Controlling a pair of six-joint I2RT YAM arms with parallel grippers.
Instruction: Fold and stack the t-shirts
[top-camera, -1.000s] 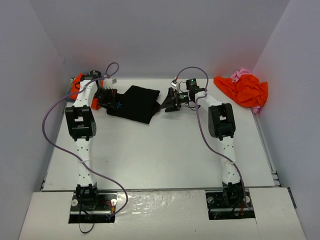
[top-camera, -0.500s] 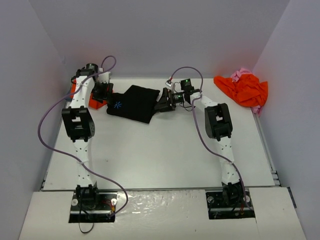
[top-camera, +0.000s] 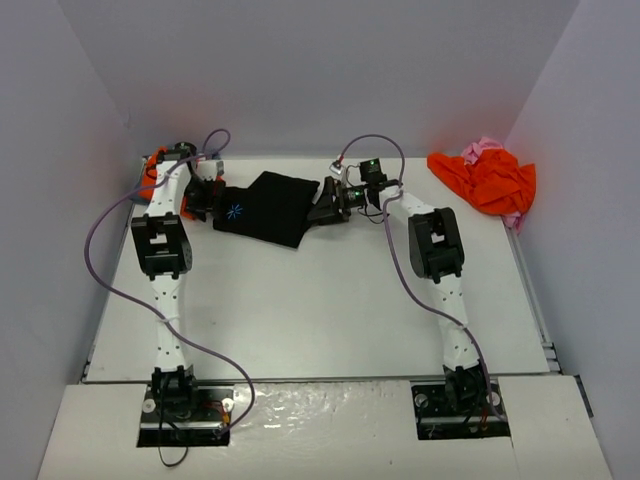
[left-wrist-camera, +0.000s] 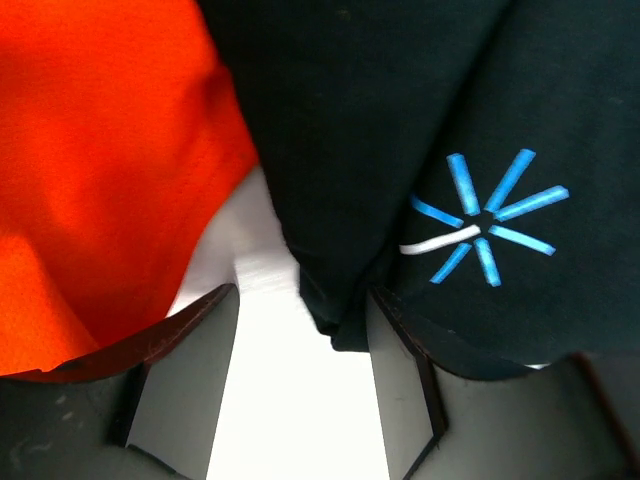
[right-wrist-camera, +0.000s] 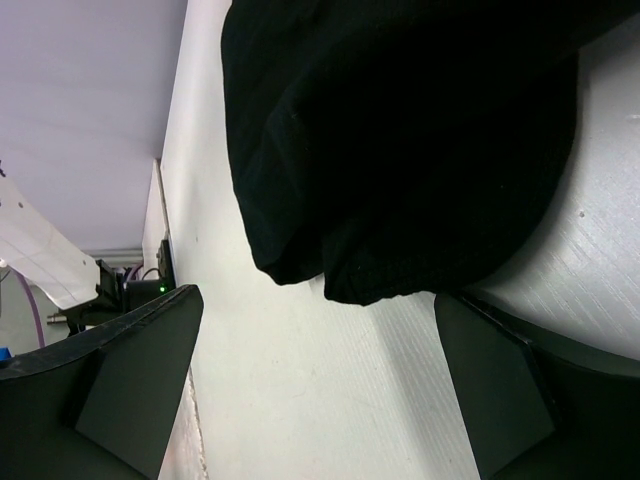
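The black t-shirt (top-camera: 272, 205) lies folded at the back of the table, its blue star print (top-camera: 234, 211) near its left edge. My left gripper (top-camera: 204, 197) is open at that left edge. In the left wrist view (left-wrist-camera: 300, 385) a corner of the black shirt (left-wrist-camera: 400, 120) hangs between the fingers beside the right finger (left-wrist-camera: 400, 390). An orange t-shirt (left-wrist-camera: 100, 170) lies just to the left. My right gripper (top-camera: 326, 206) is open at the shirt's right edge, and the black cloth (right-wrist-camera: 400, 130) sits just ahead of the jaws. A blue-grey shirt shows under the orange one at the back left.
A second orange t-shirt (top-camera: 492, 180) lies crumpled on a pink one (top-camera: 487, 148) at the back right corner. The first orange shirt (top-camera: 152, 175) sits in the back left corner behind the left arm. Grey walls enclose the white table (top-camera: 320, 300) on three sides.
The left gripper pulled back off the black shirt's left edge, uncovering the star print, then dipped to that edge again. The right gripper moved left up to the shirt's right edge.
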